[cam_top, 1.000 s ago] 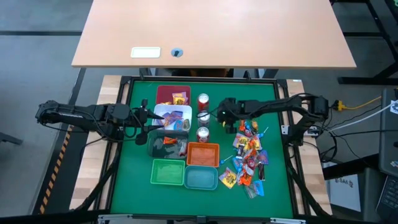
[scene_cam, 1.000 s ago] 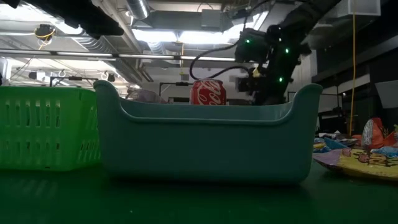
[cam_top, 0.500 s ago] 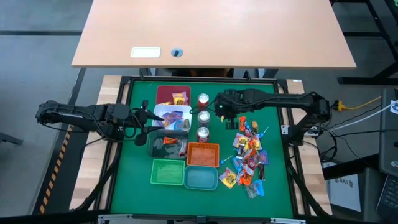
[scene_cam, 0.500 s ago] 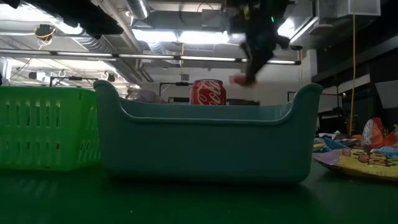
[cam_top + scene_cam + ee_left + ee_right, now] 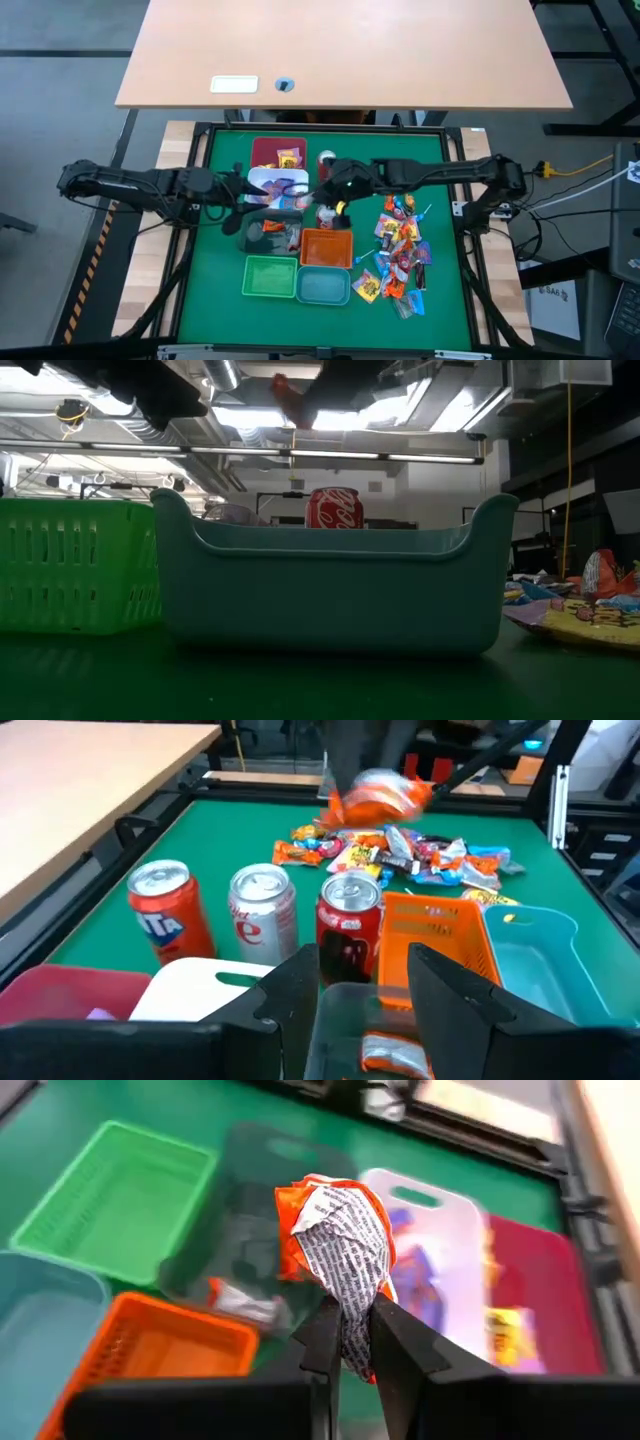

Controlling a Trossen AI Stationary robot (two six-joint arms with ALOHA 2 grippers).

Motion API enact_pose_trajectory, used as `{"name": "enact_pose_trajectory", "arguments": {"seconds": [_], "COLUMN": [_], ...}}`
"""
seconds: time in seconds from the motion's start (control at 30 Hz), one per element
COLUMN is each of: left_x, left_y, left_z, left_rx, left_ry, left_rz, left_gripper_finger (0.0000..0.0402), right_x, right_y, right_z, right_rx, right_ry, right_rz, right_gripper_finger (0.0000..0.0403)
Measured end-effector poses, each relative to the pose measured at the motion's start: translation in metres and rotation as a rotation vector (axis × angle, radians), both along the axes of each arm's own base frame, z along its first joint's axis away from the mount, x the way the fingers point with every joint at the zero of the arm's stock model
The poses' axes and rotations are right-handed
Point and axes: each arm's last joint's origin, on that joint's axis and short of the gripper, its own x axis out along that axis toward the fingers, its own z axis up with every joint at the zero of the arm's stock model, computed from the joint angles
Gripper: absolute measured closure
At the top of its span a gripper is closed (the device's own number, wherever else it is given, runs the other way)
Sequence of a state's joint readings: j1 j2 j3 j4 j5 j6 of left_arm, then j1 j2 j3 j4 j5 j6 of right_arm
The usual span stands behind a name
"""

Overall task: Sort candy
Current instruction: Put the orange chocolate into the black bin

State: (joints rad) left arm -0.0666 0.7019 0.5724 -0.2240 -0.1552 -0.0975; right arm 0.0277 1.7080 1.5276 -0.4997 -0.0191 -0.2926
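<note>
- Transport step under way: right gripper (image 5: 347,1342) pinched tight on a crinkly orange-wrapped sweet (image 5: 335,1230) with white printed foil backing, carried in the air above the bins.
- Seen from above, right gripper (image 5: 338,196) over the row of cans, near the far edge of the orange slatted plastic bin (image 5: 326,248).
- Best done by centring well over the chosen bin before letting go, low enough that the light wrapper cannot flutter past the rim.
- Probably bound for the grey bin, where similar sweets lie, though only a guess; white and dark red bins lie just beyond.
- Worth steering clear of the three small red-and-silver cans (image 5: 258,909) standing upright between pile and bins.
- Held by its lower twisted end, body puffed out above the fingertips; crumpled, light, easily slipped.
- Remaining pile of mixed wrapped sweets (image 5: 398,255) loose on the green table mat (image 5: 440,180) to the right, many still unsorted.
- Left gripper (image 5: 365,985) partly open, holding nothing, waiting over the grey bin.
</note>
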Motion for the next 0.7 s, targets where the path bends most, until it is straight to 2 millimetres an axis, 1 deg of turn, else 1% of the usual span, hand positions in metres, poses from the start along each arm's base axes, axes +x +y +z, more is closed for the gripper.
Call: {"name": "enact_pose_trajectory", "arguments": {"seconds": [0.07, 0.1, 0.17, 0.23, 0.37, 0.57, 0.7], "left_x": [0.003, 0.004, 0.006, 0.006, 0.007, 0.007, 0.006], "left_y": [-0.001, -0.001, -0.002, -0.003, -0.008, -0.015, -0.018], "left_z": [-0.001, -0.001, -0.003, -0.003, -0.004, -0.003, -0.003], "left_rx": [-0.006, -0.009, -0.016, -0.023, -0.032, -0.033, -0.033], "left_ry": [0.003, 0.003, 0.016, 0.017, 0.025, 0.012, 0.006], "left_rz": [-0.017, -0.025, -0.046, -0.067, -0.117, -0.162, -0.177], "left_gripper_finger": [0.0258, 0.0258, 0.0258, 0.0258, 0.0258, 0.0258, 0.0258], "right_x": [0.007, 0.011, 0.016, 0.024, 0.036, 0.05, 0.052], "right_y": [0.008, 0.012, 0.018, 0.025, 0.034, 0.035, 0.035], "right_z": [-0.009, -0.009, -0.02, -0.028, -0.045, -0.06, -0.061], "right_rx": [0.0, 0.001, -0.001, 0.0, 0.0, 0.003, 0.003], "right_ry": [0.0, -0.02, 0.006, -0.007, -0.014, -0.05, -0.063], "right_rz": [0.021, 0.03, 0.043, 0.059, 0.077, 0.077, 0.076], "right_gripper_finger": [0.0358, 0.0358, 0.0358, 0.0358, 0.0358, 0.0355, 0.0327]}}
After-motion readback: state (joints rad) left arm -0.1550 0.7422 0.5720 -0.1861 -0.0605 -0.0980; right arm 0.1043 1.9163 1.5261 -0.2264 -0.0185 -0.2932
